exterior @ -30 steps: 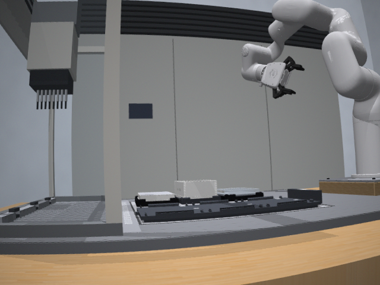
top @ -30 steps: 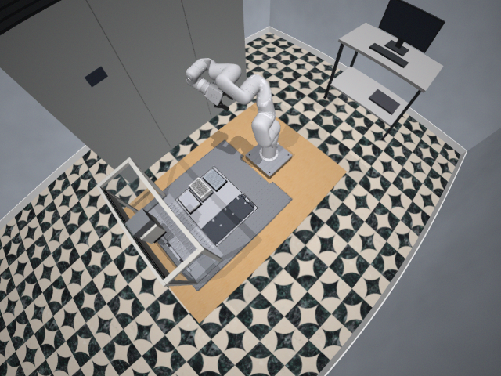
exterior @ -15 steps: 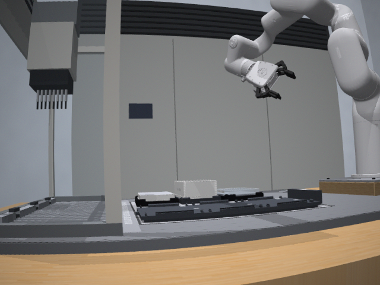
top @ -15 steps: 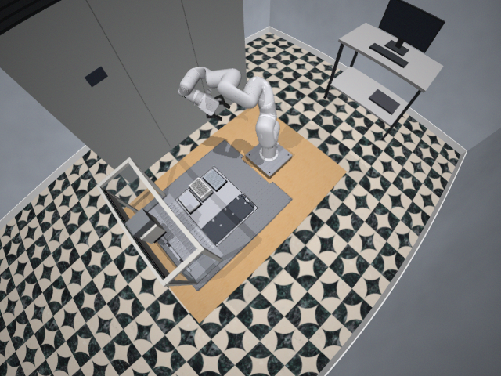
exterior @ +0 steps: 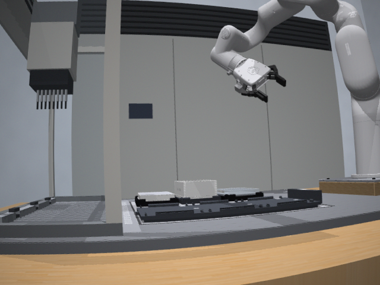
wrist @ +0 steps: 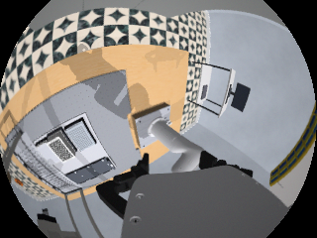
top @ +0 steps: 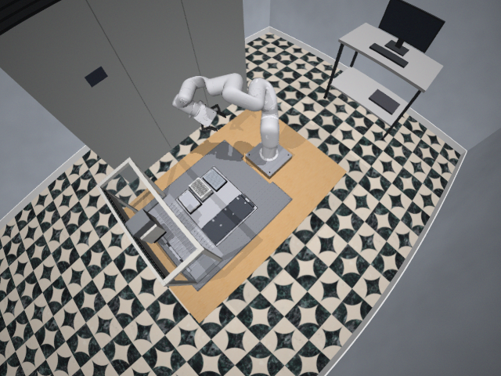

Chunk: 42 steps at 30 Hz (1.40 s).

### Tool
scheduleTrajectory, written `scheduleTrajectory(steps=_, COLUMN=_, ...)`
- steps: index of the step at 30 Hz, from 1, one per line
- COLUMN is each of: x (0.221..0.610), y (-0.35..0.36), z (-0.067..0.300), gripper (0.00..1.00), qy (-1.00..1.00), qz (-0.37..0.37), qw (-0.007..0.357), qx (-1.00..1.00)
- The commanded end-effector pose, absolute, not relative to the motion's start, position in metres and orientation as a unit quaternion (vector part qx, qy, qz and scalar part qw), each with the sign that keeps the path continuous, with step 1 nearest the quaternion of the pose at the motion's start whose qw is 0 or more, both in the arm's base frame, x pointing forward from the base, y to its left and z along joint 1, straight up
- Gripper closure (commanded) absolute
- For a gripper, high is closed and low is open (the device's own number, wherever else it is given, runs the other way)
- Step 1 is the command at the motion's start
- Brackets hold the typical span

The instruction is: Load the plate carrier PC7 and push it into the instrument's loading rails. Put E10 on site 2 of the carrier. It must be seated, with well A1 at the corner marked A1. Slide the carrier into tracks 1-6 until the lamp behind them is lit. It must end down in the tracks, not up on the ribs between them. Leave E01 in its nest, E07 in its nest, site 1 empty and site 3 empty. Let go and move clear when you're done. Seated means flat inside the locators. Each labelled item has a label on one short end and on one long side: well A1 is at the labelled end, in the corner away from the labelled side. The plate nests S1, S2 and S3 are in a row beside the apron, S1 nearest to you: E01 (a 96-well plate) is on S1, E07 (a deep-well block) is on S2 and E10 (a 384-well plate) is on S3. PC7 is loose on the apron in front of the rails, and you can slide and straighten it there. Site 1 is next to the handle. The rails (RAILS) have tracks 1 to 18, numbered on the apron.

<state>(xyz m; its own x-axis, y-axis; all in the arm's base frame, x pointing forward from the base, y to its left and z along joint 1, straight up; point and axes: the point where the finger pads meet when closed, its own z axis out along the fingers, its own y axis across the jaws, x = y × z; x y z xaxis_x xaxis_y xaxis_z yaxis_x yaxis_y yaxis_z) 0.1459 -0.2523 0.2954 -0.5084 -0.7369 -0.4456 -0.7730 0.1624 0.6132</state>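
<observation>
My gripper [top: 214,118] [exterior: 274,89] is open and empty. It hangs high in the air, well above and behind the deck, on the robot-base side of the nests. Three plates stand in a row on their nests: flat white E01 [top: 189,200] [exterior: 155,195], the tall deep-well block E07 [top: 200,188] [exterior: 195,187], and the low, finely gridded E10 [top: 214,178] [exterior: 238,190] [wrist: 79,135]. The dark carrier PC7 [top: 228,220] [exterior: 227,209] lies on the apron beside them with its sites bare, its handle [exterior: 304,193] toward the robot base. The rails [top: 174,234] [exterior: 61,209] lie beyond it.
A beige gantry frame [top: 133,170] [exterior: 112,122] stands over the rails and carries a pipetting head [top: 148,232] [exterior: 51,61] with hanging tips. The robot base [top: 268,155] [exterior: 365,122] stands at the deck's end. A grey cabinet wall [top: 101,77] rises close behind the gripper.
</observation>
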Motion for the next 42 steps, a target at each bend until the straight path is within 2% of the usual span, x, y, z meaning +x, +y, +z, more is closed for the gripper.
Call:
scheduleTrajectory(steps=1, x=0.163, y=-0.248, z=0.29, gripper=0.0, qy=0.743, qz=0.393, qw=0.019, qx=-0.541)
scheduleTrajectory(steps=42, x=0.305, y=-0.166, z=0.254, gripper=0.0, qy=0.445, qz=0.2, qw=0.005, qx=-0.873)
